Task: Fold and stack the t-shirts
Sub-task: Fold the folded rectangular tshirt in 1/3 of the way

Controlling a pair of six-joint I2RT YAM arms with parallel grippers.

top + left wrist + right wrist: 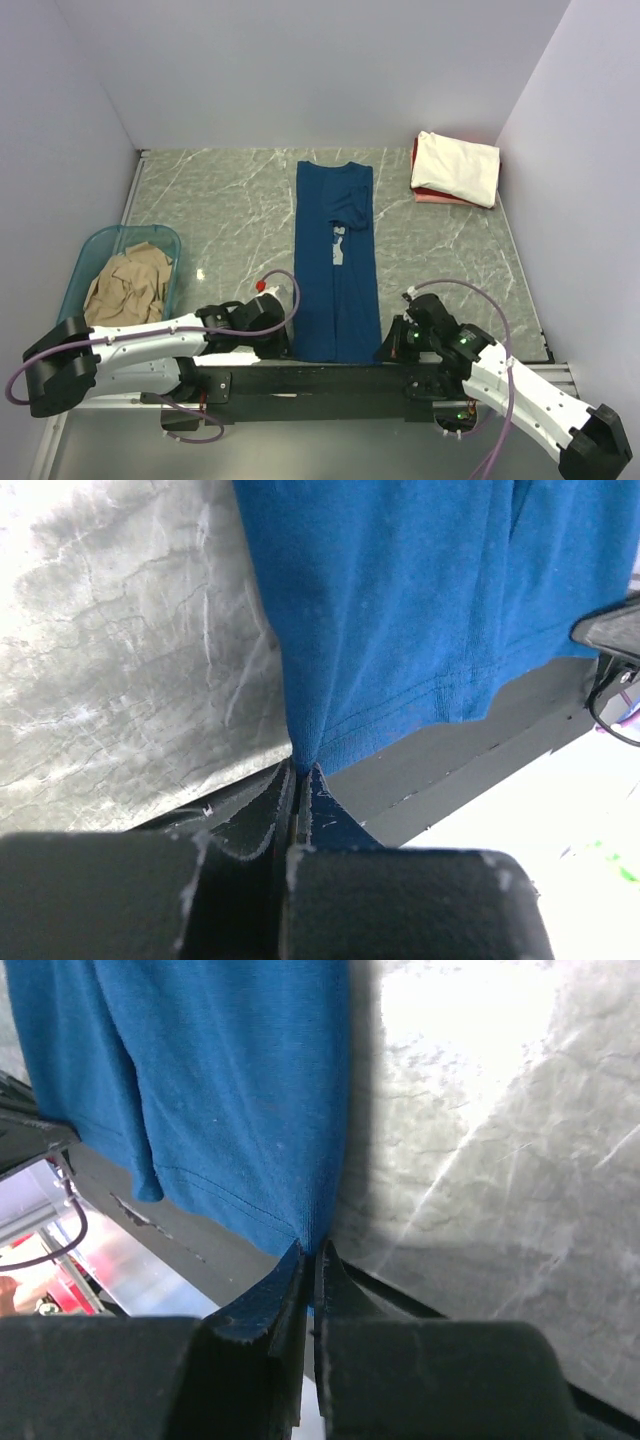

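Note:
A navy blue t-shirt (336, 262) lies as a long narrow strip down the middle of the marble table, a bit of pale print showing at its centre. Its hem hangs over the near edge. My left gripper (285, 345) is shut on the hem's left corner (300, 762). My right gripper (388, 347) is shut on the hem's right corner (312, 1243). A folded cream t-shirt (456, 167) rests on a folded red one (432, 196) at the far right. A crumpled tan t-shirt (128, 284) fills the tub.
A translucent teal tub (98, 245) stands at the left of the table. Grey walls close in the table on three sides. A black rail (320, 378) carrying both arm bases runs along the near edge.

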